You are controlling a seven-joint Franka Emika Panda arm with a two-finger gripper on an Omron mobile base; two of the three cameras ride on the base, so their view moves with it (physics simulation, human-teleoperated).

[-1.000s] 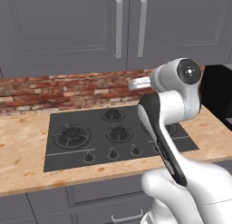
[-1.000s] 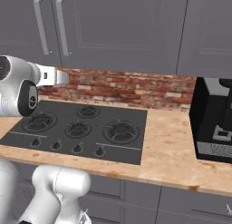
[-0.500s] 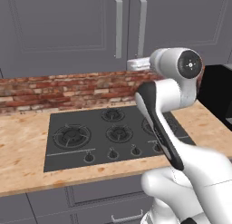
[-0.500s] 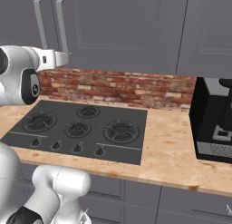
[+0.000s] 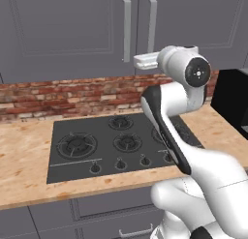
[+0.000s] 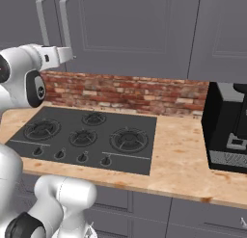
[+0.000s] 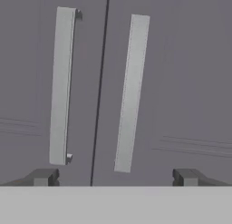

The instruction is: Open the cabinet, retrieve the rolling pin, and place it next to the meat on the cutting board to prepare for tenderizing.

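The two dark fingertips [image 7: 45,177] are seen spread wide apart at the bottom of the hand view, with nothing pinched between them. The gripper [image 7: 115,177] is pointed straight at the cabinet [image 7: 181,82], whose two doors are shut. Just above the fingertips, two long vertical silver bar handles are framed: the left handle [image 7: 61,85] beside the seam between the doors, and the right handle [image 7: 131,94] just across that seam. No contact with either handle is shown.

In the left base view, the gripper's white hand [image 5: 145,62] is held level with the lower ends of the cabinet handles, close in front of the doors. Below the cabinet, a red brick backsplash [image 5: 63,95] is seen, and below that a black gas hob [image 5: 106,143] set into a light wooden counter [image 5: 24,160]. To the right of the cabinet, in the right base view, a black coffee machine [image 6: 226,131] is stood on the counter.
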